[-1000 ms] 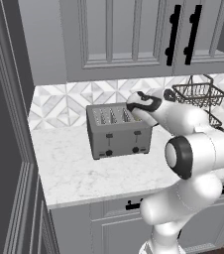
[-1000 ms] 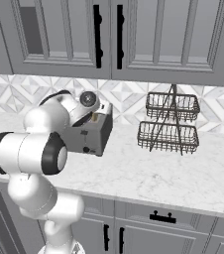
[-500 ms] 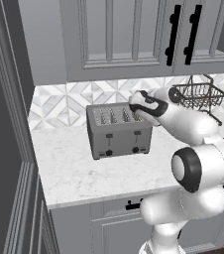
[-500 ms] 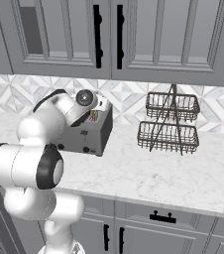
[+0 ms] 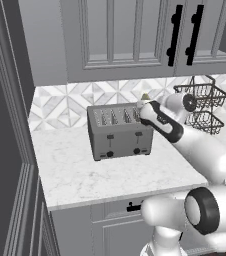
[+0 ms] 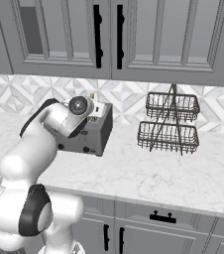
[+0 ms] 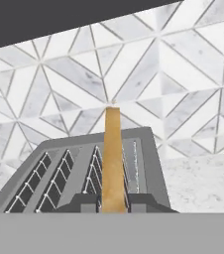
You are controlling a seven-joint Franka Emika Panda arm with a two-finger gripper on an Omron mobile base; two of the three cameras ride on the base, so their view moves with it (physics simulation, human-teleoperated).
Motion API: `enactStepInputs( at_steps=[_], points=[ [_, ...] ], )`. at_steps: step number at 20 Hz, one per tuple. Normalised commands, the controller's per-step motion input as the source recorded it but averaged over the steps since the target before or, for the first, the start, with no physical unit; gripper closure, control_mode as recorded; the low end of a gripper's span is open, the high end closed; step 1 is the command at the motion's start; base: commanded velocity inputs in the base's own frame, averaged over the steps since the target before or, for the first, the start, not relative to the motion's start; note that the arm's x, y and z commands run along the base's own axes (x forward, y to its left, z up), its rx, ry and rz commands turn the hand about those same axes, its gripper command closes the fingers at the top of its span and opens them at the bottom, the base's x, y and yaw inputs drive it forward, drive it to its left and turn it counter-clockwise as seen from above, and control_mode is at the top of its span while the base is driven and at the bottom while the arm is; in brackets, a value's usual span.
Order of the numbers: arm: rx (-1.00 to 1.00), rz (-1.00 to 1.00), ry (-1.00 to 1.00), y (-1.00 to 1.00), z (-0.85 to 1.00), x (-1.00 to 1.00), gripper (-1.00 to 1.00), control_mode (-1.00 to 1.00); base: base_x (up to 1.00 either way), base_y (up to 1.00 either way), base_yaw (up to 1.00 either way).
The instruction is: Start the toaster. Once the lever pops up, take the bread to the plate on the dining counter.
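**Bread gripped edge-on above the toaster slots**

Bread (image 7: 112,158) is seen as a thin tan slab standing upright between the two dark finger tips, and the gripper (image 7: 113,199) is judged closed tight on its lower part, directly over the toaster (image 5: 119,132). In the left base view the slice's pale tip pokes up just beside the white hand at the toaster's right end.

Slippage is the chief risk: the slice is thin and smooth-edged, pinched only across its faces, so a quick swing could let it rotate or drop. Snagging may also occur if the lower edge is dragged across the wire guides in the slots.

Brushed grey metal forms the boxy toaster, black knobs mark its front, and the countertop (image 5: 110,175) shows white veined marble beneath a diamond-tiled backsplash (image 7: 148,74). A two-tier wire basket (image 6: 169,124) stands well apart.
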Motion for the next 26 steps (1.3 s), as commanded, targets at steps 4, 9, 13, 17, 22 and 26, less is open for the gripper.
enactStepInputs(
  at_steps=[4, 9, 13, 17, 22, 26],
  points=[
    [0.0, 0.0, 0.18, -0.17, 0.41, -1.0, 1.0, -1.0, 0.0, 0.0, 0.0],
    [0.0, 0.0, 0.22, -0.09, 0.64, -0.92, 1.0, -1.0, 0.0, 0.0, 0.0],
    [0.0, 0.0, 0.14, -0.15, 0.46, -1.0, 1.0, -1.0, 0.0, 0.0, 0.0],
    [0.0, 0.0, 0.05, -0.1, 0.52, -1.0, 1.0, -1.0, 0.0, 0.0, 0.0],
    [0.0, 0.0, 0.0, -0.01, 0.07, -0.2, 1.0, 1.0, -0.8, -0.1, 0.0],
    [0.0, 0.0, 0.0, 0.0, 0.0, 0.0, 1.0, 1.0, -0.93, -0.49, -0.27]
  ],
)
